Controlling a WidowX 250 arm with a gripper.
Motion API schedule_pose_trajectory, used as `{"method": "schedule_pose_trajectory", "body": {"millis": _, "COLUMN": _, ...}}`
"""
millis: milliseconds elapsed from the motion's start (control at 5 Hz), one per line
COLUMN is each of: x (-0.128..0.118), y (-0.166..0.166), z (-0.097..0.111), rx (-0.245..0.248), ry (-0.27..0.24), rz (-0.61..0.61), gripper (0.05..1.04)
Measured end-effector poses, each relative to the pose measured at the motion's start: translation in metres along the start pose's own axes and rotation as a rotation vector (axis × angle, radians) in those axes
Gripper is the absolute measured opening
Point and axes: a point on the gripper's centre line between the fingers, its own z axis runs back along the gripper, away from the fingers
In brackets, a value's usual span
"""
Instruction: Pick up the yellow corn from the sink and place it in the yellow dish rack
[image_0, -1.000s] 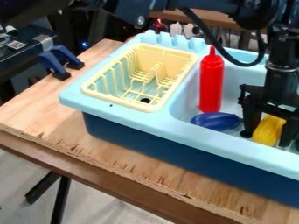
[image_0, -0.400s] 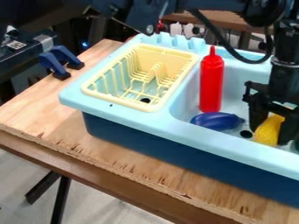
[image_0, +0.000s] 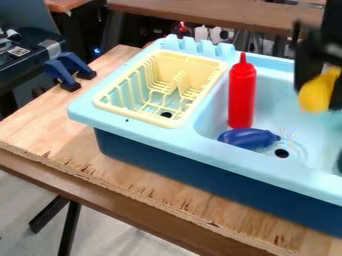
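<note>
At the right edge of the camera view, the black gripper is raised above the sink basin, shut on a yellow object that is rounded at its lower end. The dark fingers stand on either side of it. Below and to the left, a purple-blue eggplant-shaped toy lies on the basin floor beside the drain. A red squeeze bottle stands upright behind that toy, at the basin's left side.
The light blue toy sink rests on a wooden table. A pale yellow dish rack sits in its left part. Blue clamps grip the table's far left edge. Part of a dark green object shows at the basin's right.
The gripper has risen out of the basin with the yellow object, uncovering the drain. The arm's dark links have left the upper part of the view. Bottle and purple-blue toy stayed put.
</note>
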Motion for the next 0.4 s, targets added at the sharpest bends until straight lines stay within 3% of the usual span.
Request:
{"method": "schedule_pose_trajectory", "body": {"millis": 200, "x": -0.019, "y": 0.0, "z": 0.026, "rx": -0.014, "ry": 0.035, "rz": -0.039, "gripper": 0.692}}
{"method": "schedule_pose_trajectory", "body": {"millis": 400, "x": -0.039, "y": 0.013, "z": 0.033, "rx": -0.022, "ry": 0.013, "rz": 0.001, "gripper": 0.692}}
